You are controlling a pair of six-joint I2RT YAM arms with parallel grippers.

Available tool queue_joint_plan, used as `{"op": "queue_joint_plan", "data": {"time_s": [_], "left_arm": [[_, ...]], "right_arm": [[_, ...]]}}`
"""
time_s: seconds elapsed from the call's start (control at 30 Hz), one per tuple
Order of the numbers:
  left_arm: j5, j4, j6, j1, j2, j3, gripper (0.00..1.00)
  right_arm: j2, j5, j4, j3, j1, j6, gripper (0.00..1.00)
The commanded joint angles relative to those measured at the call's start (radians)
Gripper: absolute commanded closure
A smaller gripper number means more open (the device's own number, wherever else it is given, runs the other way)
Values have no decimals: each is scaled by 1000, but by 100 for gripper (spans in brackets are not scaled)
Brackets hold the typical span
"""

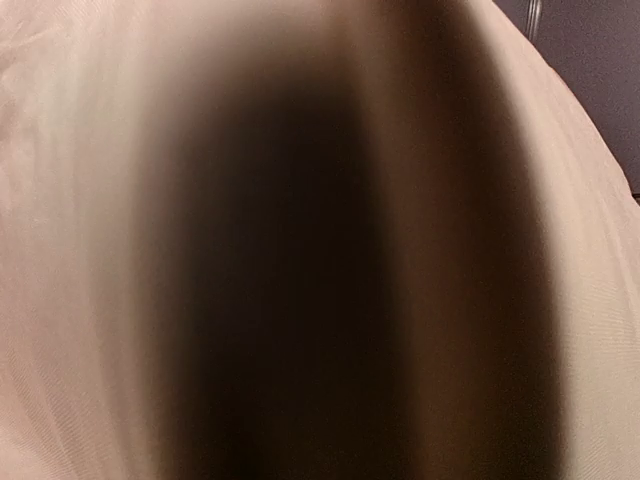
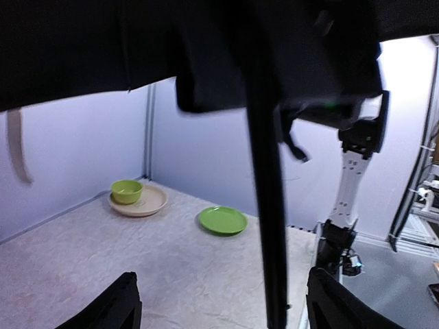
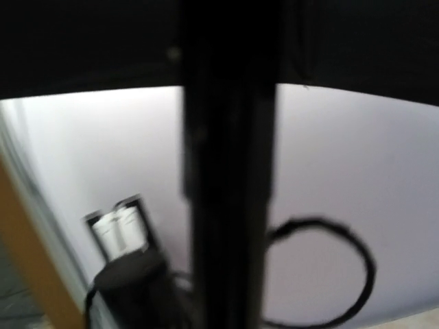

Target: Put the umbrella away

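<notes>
Top view: one umbrella (image 1: 90, 250), its cream fabric filling the frame. That's all there is to count here.

Left wrist view: black lining across the top and one shaft (image 2: 264, 205) dropping down the middle. One green bowl (image 2: 127, 190) sits on one beige plate (image 2: 152, 204) at centre left, with one green plate (image 2: 223, 220) at centre. The left gripper (image 2: 223, 277) gapes wide and holds nothing, the shaft between its fingers untouched. The right gripper (image 2: 285, 113), upper right, is pinched narrow on the shaft.

Right wrist view — the shaft, blurred, dead centre.

The umbrella (image 1: 90, 250) is opened; its cream fabric fills the overhead frame. The black lining (image 2: 68, 48) spans the upper edge, and the black shaft (image 2: 266, 205) is seen upright at centre.
</notes>
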Motion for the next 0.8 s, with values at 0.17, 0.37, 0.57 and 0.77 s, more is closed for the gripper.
{"op": "queue_joint_plan", "data": {"time_s": [0.17, 0.37, 0.57, 0.77], "left_arm": [[177, 94, -9, -14, -62, -27, 19], [161, 81, 3, -38, -56, -26, 19], [108, 90, -3, -44, -57, -35, 24], [92, 108, -17, -76, -29, -46, 32]], "right_arm": [[-116, -338, 276, -122, 13, -59, 100], [-77, -356, 287, -93, 13, -33, 100], [-79, -293, 376, -131, 13, -29, 100], [-82, -172, 402, -148, 13, -55, 100]]}}
